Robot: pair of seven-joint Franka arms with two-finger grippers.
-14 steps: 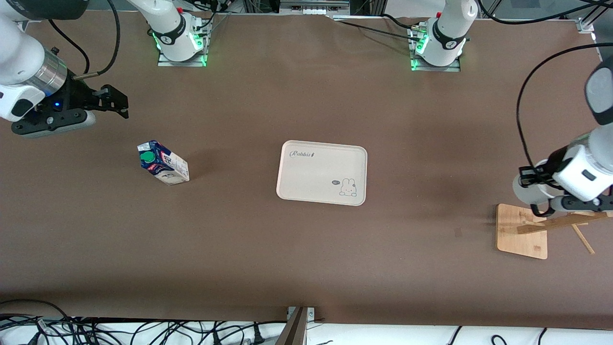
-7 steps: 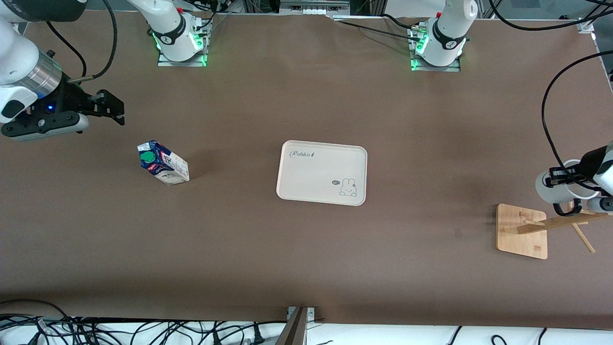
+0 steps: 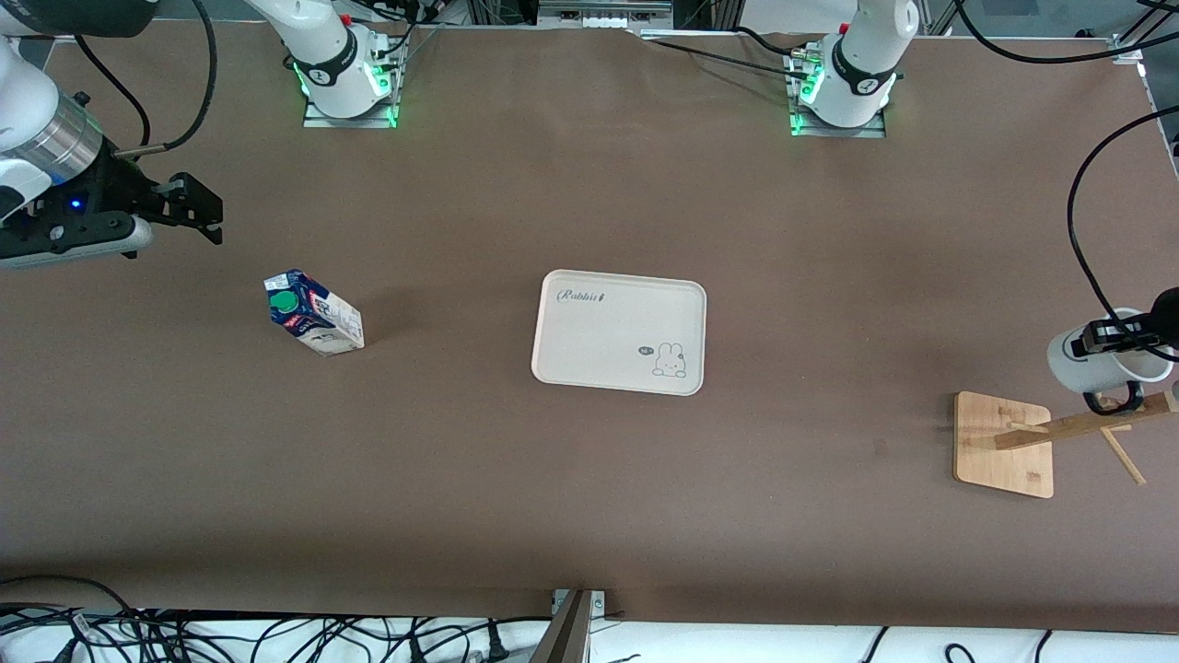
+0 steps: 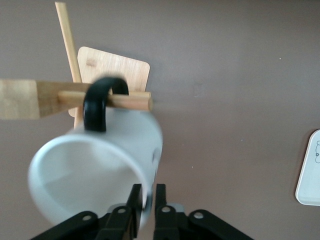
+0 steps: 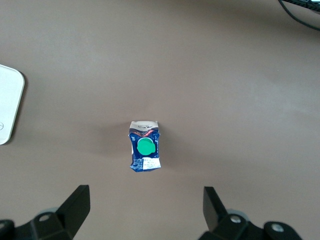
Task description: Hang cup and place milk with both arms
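Note:
The white cup (image 3: pixel 1091 364) hangs in the air, held by its wall in my left gripper (image 3: pixel 1103 339), over the table beside the wooden rack's base (image 3: pixel 1004 444). In the left wrist view the gripper (image 4: pixel 146 196) is shut on the cup's wall (image 4: pixel 95 175). The cup's black handle (image 4: pixel 102 102) overlaps the rack's round peg (image 4: pixel 132 100); I cannot tell if the peg goes through it. The milk (image 3: pixel 313 322) stands on the table toward the right arm's end. My right gripper (image 3: pixel 201 207) is open and empty in the air near it. The milk (image 5: pixel 145 146) shows between its open fingers (image 5: pixel 75 207).
A white tray (image 3: pixel 619 331) with a rabbit drawing lies in the middle of the table; its corner shows in the right wrist view (image 5: pixel 10 105). The rack's slanted post (image 3: pixel 1073 426) reaches up over the table top. Cables hang along the table's near edge.
My left gripper has carried the cup toward the left arm's end of the table, along the rack. My right gripper has drifted toward the right arm's end, still open.

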